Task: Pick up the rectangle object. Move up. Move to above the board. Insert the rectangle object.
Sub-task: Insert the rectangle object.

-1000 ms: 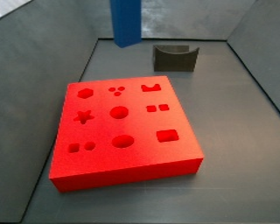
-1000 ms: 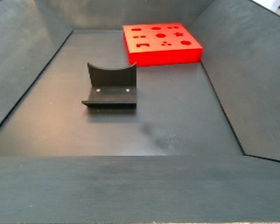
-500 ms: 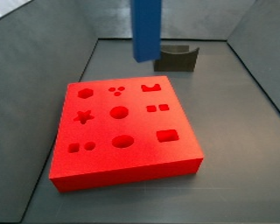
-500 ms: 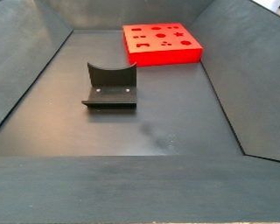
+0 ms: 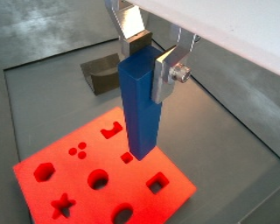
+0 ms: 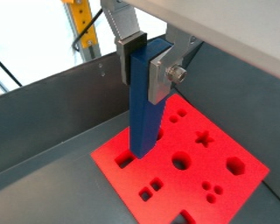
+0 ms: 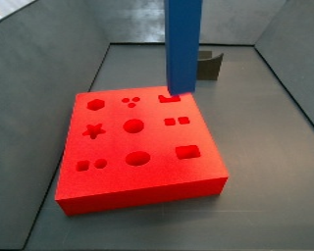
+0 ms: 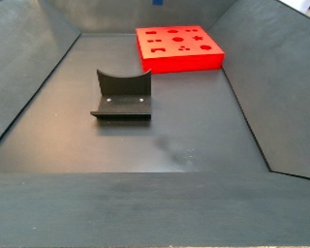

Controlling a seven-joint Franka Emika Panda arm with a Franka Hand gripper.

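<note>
The rectangle object is a tall blue bar (image 5: 143, 114), and it hangs upright from my gripper (image 5: 145, 54). The gripper is shut on the bar's top end, as both wrist views show (image 6: 149, 61). The bar (image 6: 146, 114) hangs above the board (image 5: 95, 171), a flat red block cut with shaped holes (image 6: 213, 166). In a side view the bar (image 7: 183, 49) comes down from the top edge, and its lower end shows against the far edge of the board (image 7: 140, 147). The gripper is out of that view. The other side view shows the board (image 8: 180, 48) at the far end, with only the bar's lower tip in view at the top edge.
A dark grey U-shaped fixture (image 8: 121, 95) stands on the bin floor apart from the board. It also shows behind the bar (image 7: 210, 65) and in a wrist view (image 5: 102, 72). Sloping grey walls (image 7: 35, 59) enclose the floor on all sides.
The bar has moved down and, in a side view, to the right. Its lower end now hangs over the board near the rectangular hole.
</note>
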